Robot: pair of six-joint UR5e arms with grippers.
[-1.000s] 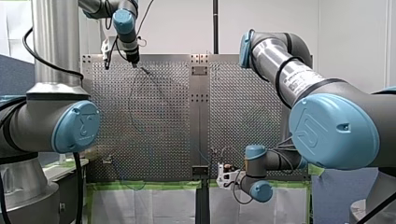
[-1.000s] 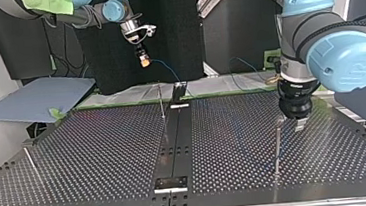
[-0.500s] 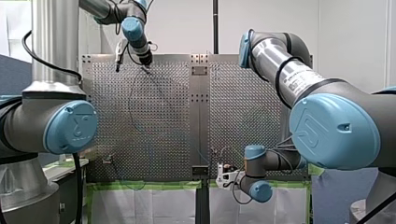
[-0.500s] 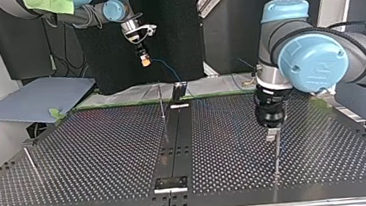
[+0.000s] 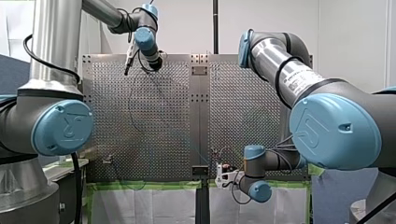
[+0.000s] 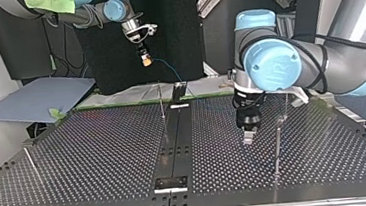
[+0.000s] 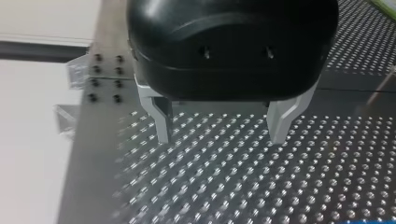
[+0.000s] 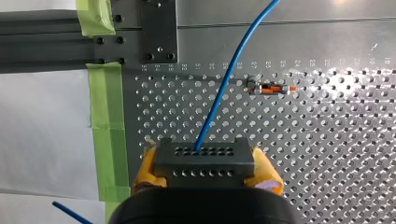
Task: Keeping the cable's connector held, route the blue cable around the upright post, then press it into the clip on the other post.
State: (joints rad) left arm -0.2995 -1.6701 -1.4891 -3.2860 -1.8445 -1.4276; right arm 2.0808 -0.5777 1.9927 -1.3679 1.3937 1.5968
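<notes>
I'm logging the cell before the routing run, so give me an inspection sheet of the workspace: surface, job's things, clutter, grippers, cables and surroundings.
Surface: perforated table, with a dark strip down its middle.
Job's things: blue cable leaves the connector; middle post and side post stand upright; clip too small to tell.
Clutter: green tape at the table edge; grey sheet beside the table.
Grippers: left gripper, jaws open and empty, above the table; right gripper, jaws shut on the connector, with yellow pads.
Cables: black cable on my left arm.
Surroundings: white wall; no person seen.
</notes>
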